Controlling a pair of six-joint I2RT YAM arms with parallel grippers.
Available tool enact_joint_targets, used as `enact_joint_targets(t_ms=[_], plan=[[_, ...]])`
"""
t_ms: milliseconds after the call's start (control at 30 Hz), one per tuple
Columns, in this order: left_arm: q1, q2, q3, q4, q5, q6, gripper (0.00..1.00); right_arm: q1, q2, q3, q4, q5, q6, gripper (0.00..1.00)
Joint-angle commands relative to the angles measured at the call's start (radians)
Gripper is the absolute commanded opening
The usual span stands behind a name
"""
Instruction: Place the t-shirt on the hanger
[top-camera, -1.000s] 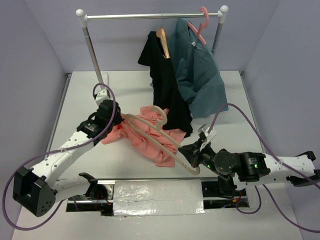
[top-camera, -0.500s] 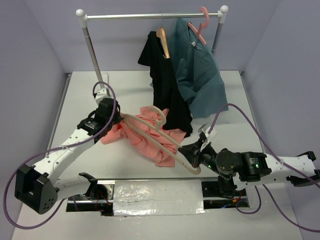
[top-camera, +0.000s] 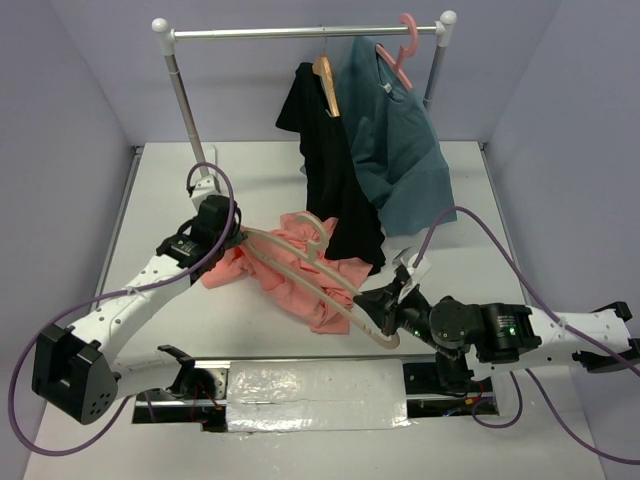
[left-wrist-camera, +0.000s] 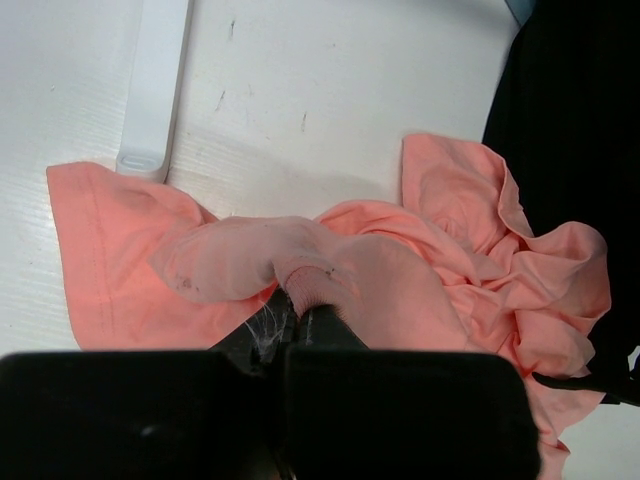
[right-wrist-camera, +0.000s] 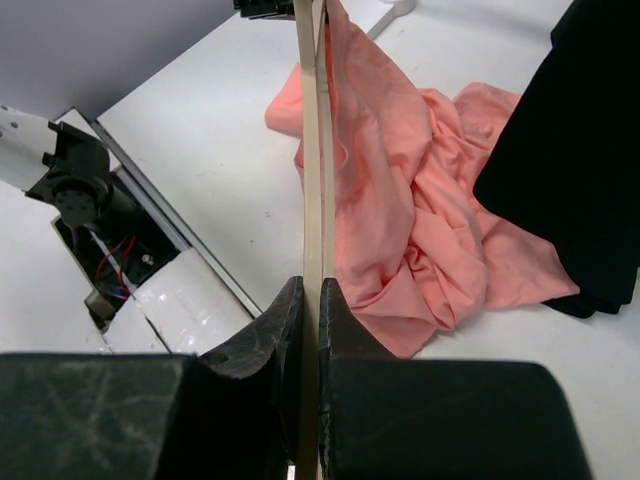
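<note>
The right gripper (right-wrist-camera: 311, 295) is clamped on the pale beige thin hanger (right-wrist-camera: 314, 150), steadying it over the salmon-pink cloth t-shirt (right-wrist-camera: 420, 230) (heaped on the white counter (right-wrist-camera: 200, 110)). The left gripper (left-wrist-camera: 300, 310), at the hanger's far end, pinches fabric, likely to draw it over.

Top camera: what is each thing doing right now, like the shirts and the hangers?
left pincer: shut on the t-shirt.
right pincer: shut on the hanger.
t-shirt: crumpled on the table.
hanger: tilted over the t-shirt.
black shirt: hanging from the rail.
teal shirt: hanging from the rail.
</note>
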Motion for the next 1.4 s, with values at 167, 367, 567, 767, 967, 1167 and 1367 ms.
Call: enact_joint_targets(t_ms=[167, 367, 567, 767, 967, 1167, 1367], plan=[[0.007, -0.043, 0.039, 0.026, 0.026, 0.002, 0.0, 0.007, 0.057, 0.02, 0.071, 0.039, -0.019, 0.0], [0.007, -0.068, 0.072, 0.014, 0.068, 0.026, 0.0, 0.007, 0.077, -0.014, 0.179, 0.033, -0.105, 0.0], [0.007, -0.1, 0.073, 0.032, 0.141, 0.056, 0.0, 0.006, 0.084, -0.061, 0.28, 0.07, -0.145, 0.0], [0.006, -0.143, 0.087, 0.061, 0.267, 0.132, 0.0, 0.004, 0.087, -0.148, 0.478, -0.006, -0.272, 0.0], [-0.054, -0.184, 0.116, 0.06, 0.336, 0.16, 0.0, 0.006, 0.066, -0.279, 0.801, -0.041, -0.39, 0.0], [-0.126, -0.224, 0.147, 0.077, 0.388, 0.207, 0.0, 0.004, 0.089, -0.362, 1.022, -0.04, -0.454, 0.0], [-0.129, -0.2, 0.219, 0.029, 0.463, 0.293, 0.0, 0.003, -0.017, -0.464, 1.142, -0.163, -0.457, 0.0]])
